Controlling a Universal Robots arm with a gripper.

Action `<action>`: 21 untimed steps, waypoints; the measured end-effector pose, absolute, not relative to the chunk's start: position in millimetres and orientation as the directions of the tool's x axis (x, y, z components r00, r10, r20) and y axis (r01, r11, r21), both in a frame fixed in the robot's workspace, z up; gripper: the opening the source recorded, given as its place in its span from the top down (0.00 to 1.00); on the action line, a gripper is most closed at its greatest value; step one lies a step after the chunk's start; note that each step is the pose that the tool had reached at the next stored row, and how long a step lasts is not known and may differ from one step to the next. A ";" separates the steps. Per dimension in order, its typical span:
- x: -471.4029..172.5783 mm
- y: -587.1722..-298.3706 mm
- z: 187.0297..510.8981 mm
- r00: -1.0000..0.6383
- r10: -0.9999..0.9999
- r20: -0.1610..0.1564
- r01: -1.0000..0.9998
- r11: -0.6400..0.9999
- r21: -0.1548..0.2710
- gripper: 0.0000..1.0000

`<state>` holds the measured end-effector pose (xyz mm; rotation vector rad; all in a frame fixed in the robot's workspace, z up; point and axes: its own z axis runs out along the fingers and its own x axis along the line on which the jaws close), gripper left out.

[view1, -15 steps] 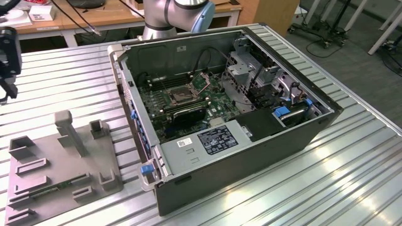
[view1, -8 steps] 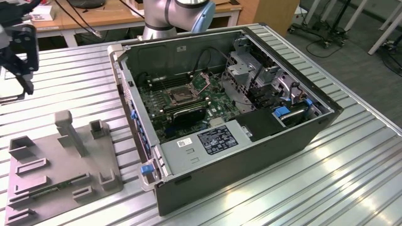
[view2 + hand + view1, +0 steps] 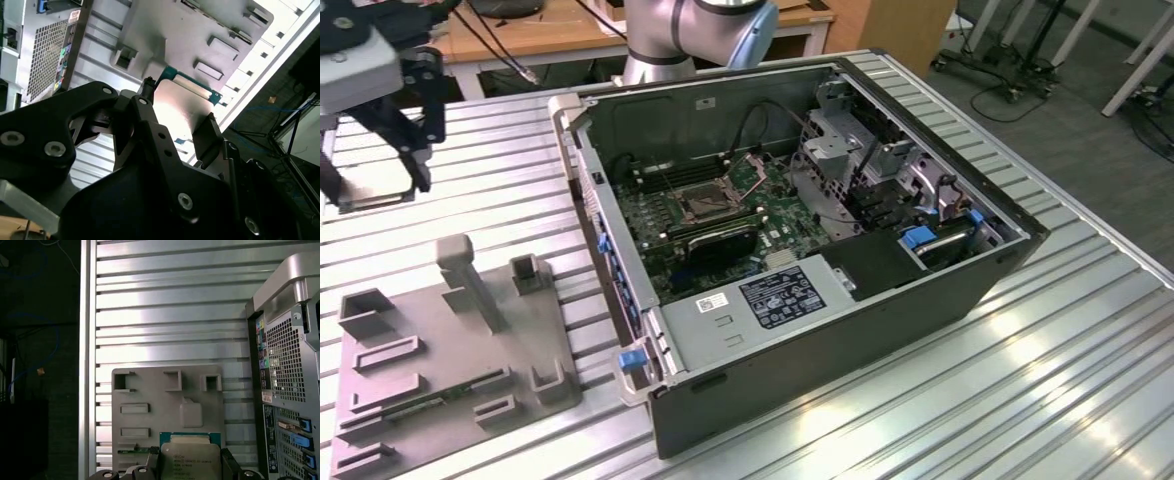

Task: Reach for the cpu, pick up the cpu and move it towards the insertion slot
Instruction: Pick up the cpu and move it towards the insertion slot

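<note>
— What is in your gripper (image 3: 179, 102) at this moment?

— The cpu (image 3: 190, 460). My two black fingers (image 3: 205, 135) are closed on its opposite edges, one on each side. In the first wrist view its pale metal face looks straight at the camera, with a green border around it. In the second wrist view I see it edge-on and washed out by glare, the green rim (image 3: 192, 82) showing along the far side.

— Where are you holding it?

— Clear of everything, above the grey plastic tray (image 3: 150, 390) that lies on the slatted metal desk (image 3: 165, 315). In both wrist views the tray's recesses and small upright blocks lie behind the chip, not touching it.

— And seen from outside?

— In the exterior view my gripper (image 3: 380, 150) hangs at about ten o'clock from the open computer case (image 3: 854, 330). The tray (image 3: 440, 370) sits on the desk at about six o'clock from my gripper. The case stands just beside the tray, at its three o'clock.

— Where is the insertion slot?

— The insertion slot (image 3: 700, 203) is inside the case, a dark square in a silvery frame on the green board. It lies at roughly four o'clock from my gripper, well apart from it, with the case wall between us.
</note>
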<state>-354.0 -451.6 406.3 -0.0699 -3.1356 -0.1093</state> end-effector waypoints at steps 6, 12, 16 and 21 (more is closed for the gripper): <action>-336.8 -450.5 406.4 -0.999 0.044 0.005 0.045 0.997 0.070 0.45; -319.1 -449.5 406.4 -0.999 0.044 0.005 0.045 0.997 0.070 0.45; -306.4 -449.0 406.4 -0.999 0.044 0.005 0.045 0.997 0.070 0.45; -290.6 -447.8 406.3 -0.999 0.044 0.005 0.045 0.997 0.070 0.45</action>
